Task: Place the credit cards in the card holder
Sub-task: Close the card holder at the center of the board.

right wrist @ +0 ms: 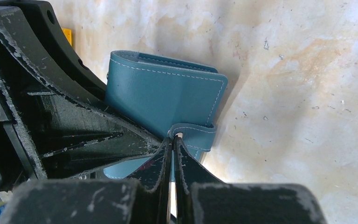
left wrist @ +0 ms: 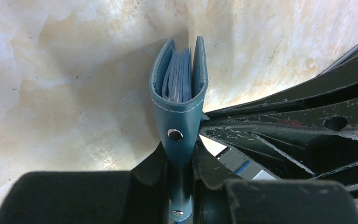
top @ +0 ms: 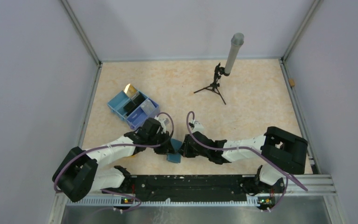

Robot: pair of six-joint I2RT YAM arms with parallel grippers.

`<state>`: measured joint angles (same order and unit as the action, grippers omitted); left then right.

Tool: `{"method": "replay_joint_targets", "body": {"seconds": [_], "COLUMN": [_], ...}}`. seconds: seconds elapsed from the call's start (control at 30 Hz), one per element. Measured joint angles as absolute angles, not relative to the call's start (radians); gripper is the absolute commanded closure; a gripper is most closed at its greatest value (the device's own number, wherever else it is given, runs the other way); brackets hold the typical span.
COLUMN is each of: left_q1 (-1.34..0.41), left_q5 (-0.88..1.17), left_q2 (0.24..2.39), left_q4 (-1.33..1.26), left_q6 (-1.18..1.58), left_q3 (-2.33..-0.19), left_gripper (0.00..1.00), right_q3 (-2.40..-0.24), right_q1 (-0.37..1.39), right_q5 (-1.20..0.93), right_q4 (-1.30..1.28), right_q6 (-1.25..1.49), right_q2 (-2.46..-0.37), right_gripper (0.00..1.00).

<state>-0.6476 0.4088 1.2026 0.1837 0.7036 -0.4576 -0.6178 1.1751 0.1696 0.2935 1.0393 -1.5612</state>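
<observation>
The teal card holder [top: 174,157] stands on edge near the table's front middle, between both grippers. My left gripper [left wrist: 181,156] [top: 167,147] is shut on its folded spine; its covers gape slightly and show pale blue pockets [left wrist: 179,77]. My right gripper [right wrist: 173,140] [top: 184,148] is shut, with its tips against the clasp strap [right wrist: 196,135] at the holder's [right wrist: 163,93] edge; whether the strap is pinched does not show. A gold card [top: 130,88], a black card [top: 134,105] and a pale card [top: 146,107] lie in the blue tray [top: 117,103].
The blue partitioned tray sits at the back left, just beyond my left arm. A small black tripod with a grey tube [top: 224,71] stands at the back middle. A yellow block [right wrist: 67,35] peeks out behind the left gripper. Walls close the table's sides.
</observation>
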Motion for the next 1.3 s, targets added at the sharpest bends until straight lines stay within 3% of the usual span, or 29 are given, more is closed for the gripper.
{"method": "replay_joint_targets", "body": {"seconds": [1.3], "left_q1": [-0.622], "left_q5": [0.48], "left_q2": [1.206], "left_q4": [0.11], "left_q6": [0.624], "left_q3": [-0.419], "left_gripper": [1.0], "right_q3": [-0.672], "right_q1": [1.136], "right_q5": [0.084], "right_q4": [0.248], "right_q6": [0.987], "right_q2": [-1.601], "right_gripper": [1.0]}}
